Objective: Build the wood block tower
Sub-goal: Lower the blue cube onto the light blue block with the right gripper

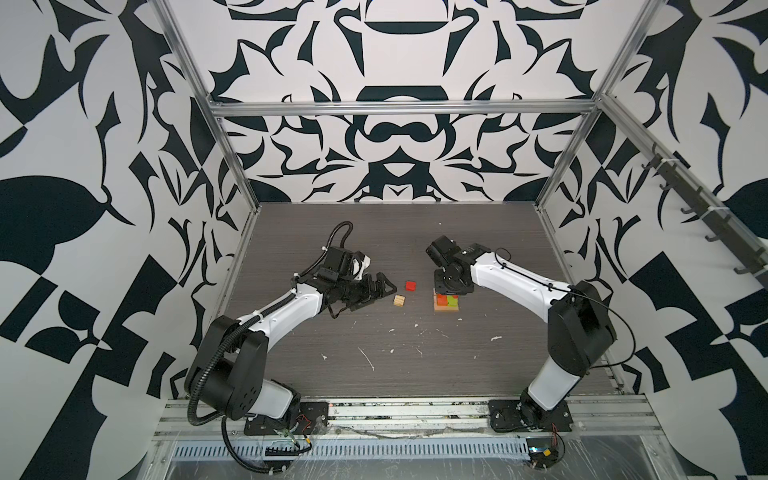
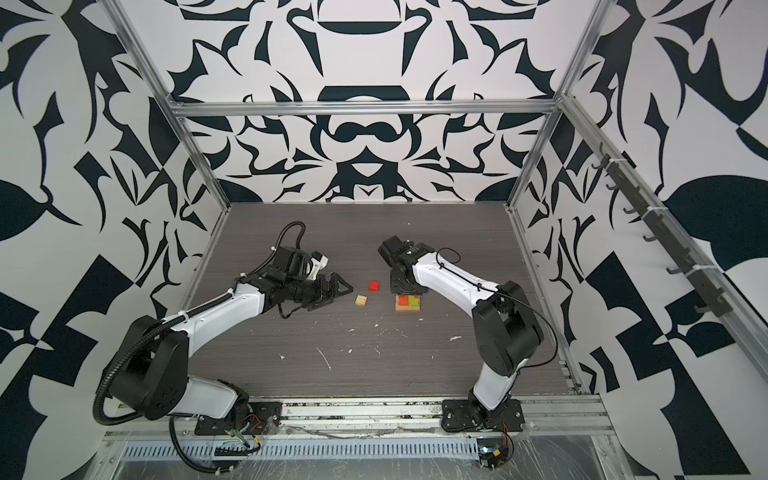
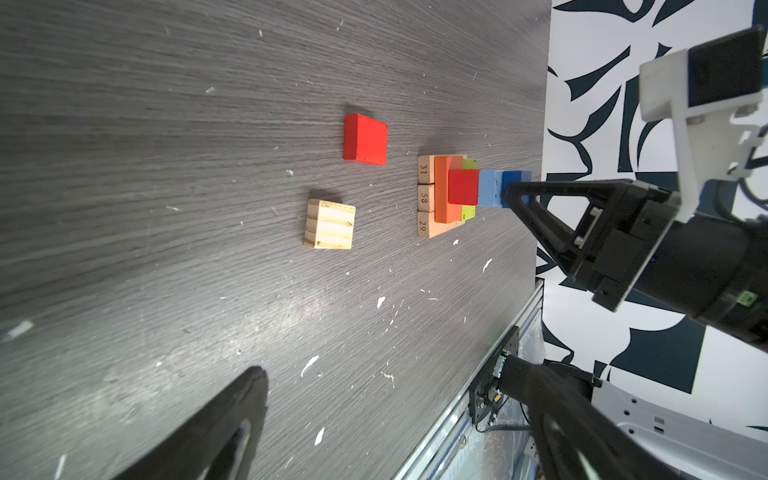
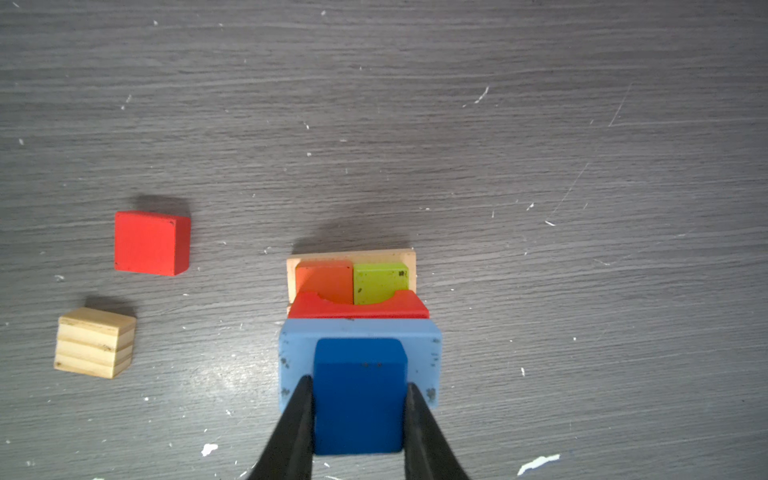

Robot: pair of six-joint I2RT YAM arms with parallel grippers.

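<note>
While the right tool point(image 4: 357, 384) pinches the dark blue block point(image 4: 359, 415) from both sides, we judge the step in hand to be seating that block on top of the wood block tower point(image 3: 444, 195). The tower stands on the surface point(image 4: 540, 166) a little right of the middle in both top views, directly under the right wrist. From the bottom up we read three numbered tan bars point(image 3: 424, 197), an orange block point(image 4: 324, 280) beside a lime green block point(image 4: 380, 282), a red arch block point(image 4: 357, 309), then a light blue block point(image 4: 424, 345). The dark blue block appears to rest against the light blue one, roughly centred on it, though we cannot tell whether its full weight is down.

The next move, as we see it, calls for the jaws to part evenly and the arm to rise straight up, so that neither finger drags the top block sideways. The stack is narrow at the top, and a small nudge could shift it.

Two pieces lie loose on the surface to the left of the tower: a red block point(image 4: 151, 243) and a striped tan block point(image 4: 95, 343), apart from each other. The left tool point(image 1: 374, 297) hovers above the surface with its jaws spread wide, near the striped tan block but not touching it. We take it to be placed for fetching one of these.
</note>
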